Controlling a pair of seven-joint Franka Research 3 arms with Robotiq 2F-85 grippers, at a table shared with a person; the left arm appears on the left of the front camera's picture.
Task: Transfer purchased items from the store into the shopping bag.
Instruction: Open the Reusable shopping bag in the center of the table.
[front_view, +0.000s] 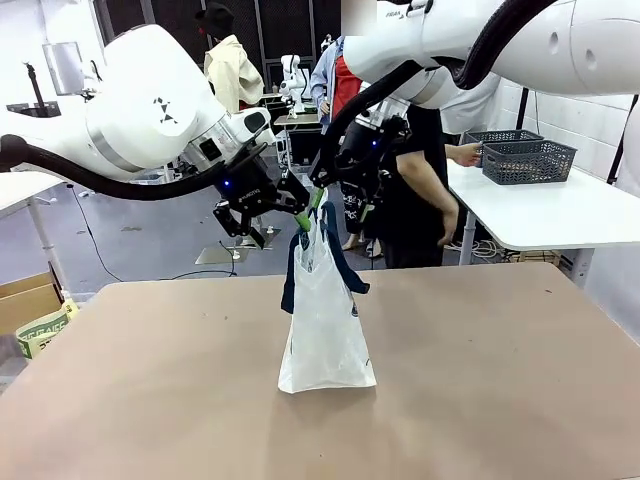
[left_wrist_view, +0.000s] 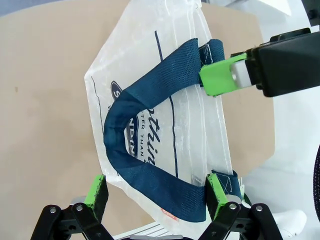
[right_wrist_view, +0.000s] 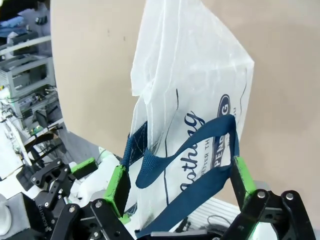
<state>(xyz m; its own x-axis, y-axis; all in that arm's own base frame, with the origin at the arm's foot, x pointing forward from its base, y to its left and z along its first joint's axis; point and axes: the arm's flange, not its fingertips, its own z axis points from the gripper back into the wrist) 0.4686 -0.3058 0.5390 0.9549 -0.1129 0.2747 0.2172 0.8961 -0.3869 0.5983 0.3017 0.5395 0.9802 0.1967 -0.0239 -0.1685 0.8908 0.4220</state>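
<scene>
Translucent white plastic shopping bag with navy strap handles (front_view: 325, 340) stands at the table's (front_view: 520, 400) middle. Left gripper (left_wrist_view: 156, 195) and right gripper (right_wrist_view: 180, 182), jaws spread wide, straddle its straps (left_wrist_view: 150, 175), likely propping its mouth open for loading.

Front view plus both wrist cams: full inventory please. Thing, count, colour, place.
shopping bag: 1, translucent white with navy handles, upright mid-table
table: 1, tan, foreground
baskets: 2, dark grey mesh, on the side table
side table: 1, white, far right
cardboard box: 1, brown, on the floor at left
people: several, one in dark clothes, beyond the table, hand at a basket
left gripper: 1, black with green pads, open, astride a handle strap
right gripper: 1, same colours, open, astride a handle strap
</scene>
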